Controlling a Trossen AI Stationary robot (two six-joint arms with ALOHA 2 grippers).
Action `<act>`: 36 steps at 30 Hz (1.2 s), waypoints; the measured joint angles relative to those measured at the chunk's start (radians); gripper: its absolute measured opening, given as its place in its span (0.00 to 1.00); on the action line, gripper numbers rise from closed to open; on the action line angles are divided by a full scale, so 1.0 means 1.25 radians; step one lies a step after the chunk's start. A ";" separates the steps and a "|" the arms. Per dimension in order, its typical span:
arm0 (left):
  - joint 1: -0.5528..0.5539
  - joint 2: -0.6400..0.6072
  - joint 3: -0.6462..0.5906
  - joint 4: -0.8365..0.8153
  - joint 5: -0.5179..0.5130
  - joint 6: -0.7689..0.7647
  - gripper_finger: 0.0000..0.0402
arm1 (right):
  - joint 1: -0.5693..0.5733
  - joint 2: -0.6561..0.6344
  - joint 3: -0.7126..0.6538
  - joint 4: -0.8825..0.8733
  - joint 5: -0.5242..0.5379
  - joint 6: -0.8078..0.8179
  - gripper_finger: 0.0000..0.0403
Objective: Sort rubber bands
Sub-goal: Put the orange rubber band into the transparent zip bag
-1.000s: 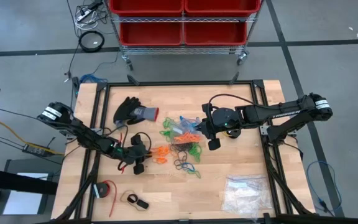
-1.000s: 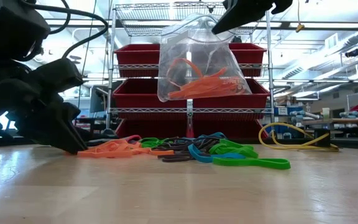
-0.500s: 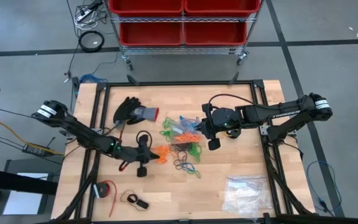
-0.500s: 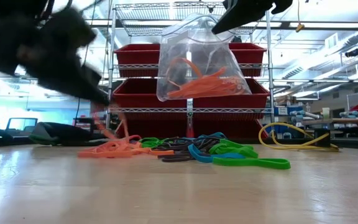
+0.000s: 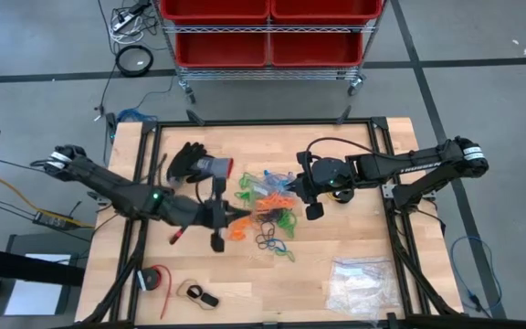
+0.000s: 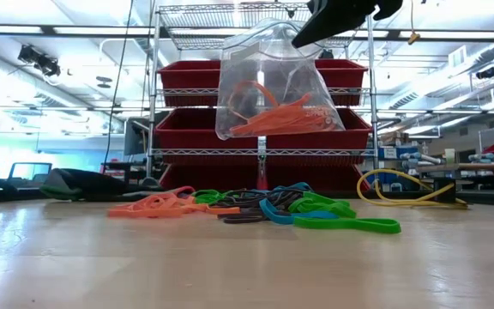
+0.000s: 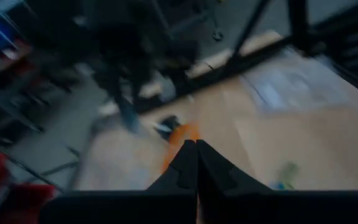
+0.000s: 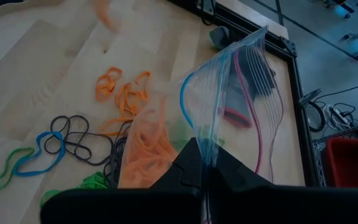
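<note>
Loose rubber bands in orange, green, blue and black lie in a heap mid-table, also seen in the low view. My left gripper is raised just left of the heap, shut on orange rubber band, and is out of the low view. Above the heap's far right side, my right gripper is shut on a clear zip bag. The bag hangs open with orange bands inside. My left gripper pinches orange rubber band between its two fingertips. The fingers lie almost level and point toward the table's right. The band is off the table; blur hides how many bands there are. My right gripper pinches the zip bag's upper rim between its two fingers, slanting down from the table's right. The bag hangs below the fingers, clear of the table, its mouth gaping open.
A black glove with a grey cuff lies at the far left. A clear bag of whitish pieces lies at the near right. Small red and black items sit at the near left. A yellow cable lies on the table by my right gripper, and a red-bin shelf stands beyond the table.
My left gripper has shut on orange band at the heap's left edge. It has then risen quickly off the table, rolled its wrist and moved a little toward the table's right, taking the band up out of the low view.
</note>
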 joint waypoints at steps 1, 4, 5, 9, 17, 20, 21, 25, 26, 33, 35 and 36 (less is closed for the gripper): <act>0.013 0.000 0.018 -0.006 -0.001 0.016 0.00 | 0.000 0.000 0.000 0.001 0.000 0.000 0.00; 0.053 0.000 0.059 -0.016 -0.001 0.044 0.00 | 0.000 0.000 0.000 0.004 0.000 0.000 0.00; 0.065 0.000 0.069 -0.017 0.003 0.050 0.00 | 0.000 0.000 0.000 0.004 0.000 0.000 0.00; 0.122 0.004 0.095 -0.014 0.065 0.062 0.00 | 0.000 0.000 0.000 0.004 0.000 0.000 0.00; 0.213 0.032 0.097 -0.029 0.170 0.039 0.00 | 0.000 0.000 0.000 0.004 0.001 0.000 0.00; 0.227 0.053 0.097 -0.034 0.191 0.034 0.00 | 0.000 0.000 0.000 0.004 0.001 0.000 0.00; 0.230 0.060 0.097 -0.037 0.198 0.031 0.00 | 0.000 0.000 0.000 0.004 0.001 0.000 0.00; 0.238 0.083 0.097 -0.035 0.211 0.016 0.00 | 0.000 0.000 0.000 0.005 0.001 0.000 0.00; 0.239 0.087 0.097 -0.037 0.211 0.015 0.00 | 0.000 0.000 0.000 0.004 0.001 0.000 0.00; 0.238 0.088 0.097 -0.060 0.183 0.010 0.01 | 0.000 0.000 0.000 0.000 0.001 0.001 0.00; 0.231 0.081 0.096 -0.055 0.148 0.008 0.04 | 0.000 0.000 0.000 -0.003 0.001 0.001 0.00; 0.227 0.072 0.096 -0.054 0.139 0.013 0.06 | 0.000 0.000 0.000 -0.005 0.001 0.001 0.00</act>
